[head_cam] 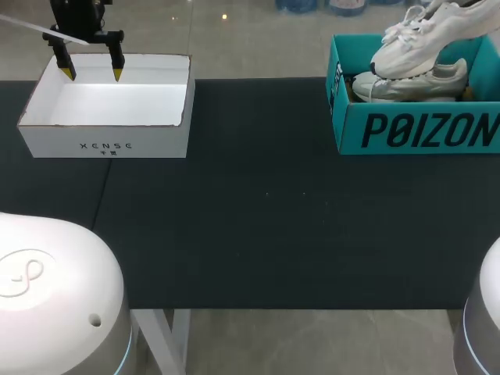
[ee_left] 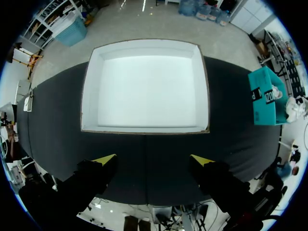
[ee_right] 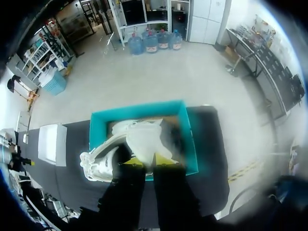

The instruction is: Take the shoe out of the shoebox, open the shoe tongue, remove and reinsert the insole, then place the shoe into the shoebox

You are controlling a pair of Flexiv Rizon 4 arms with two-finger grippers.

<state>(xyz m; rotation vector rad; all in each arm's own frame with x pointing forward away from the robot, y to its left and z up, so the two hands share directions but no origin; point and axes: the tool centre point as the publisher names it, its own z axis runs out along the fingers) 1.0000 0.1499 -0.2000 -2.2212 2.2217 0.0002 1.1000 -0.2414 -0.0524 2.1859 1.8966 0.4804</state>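
White laced sneaker (head_cam: 418, 39) over teal shoebox (head_cam: 414, 129), right jaws gripping it — left jaws spread

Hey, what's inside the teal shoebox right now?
One grey sneaker lies in the teal shoebox. A white sneaker, held above it by the right gripper, covers part of the inside, so anything else in there cannot be seen.

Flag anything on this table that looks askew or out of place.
Only one thing: a white shoe hangs tilted above the teal shoebox, held in the right hand, over a second shoe lying inside. It looks mid-lift rather than a fault; nothing spilled or damaged shows.
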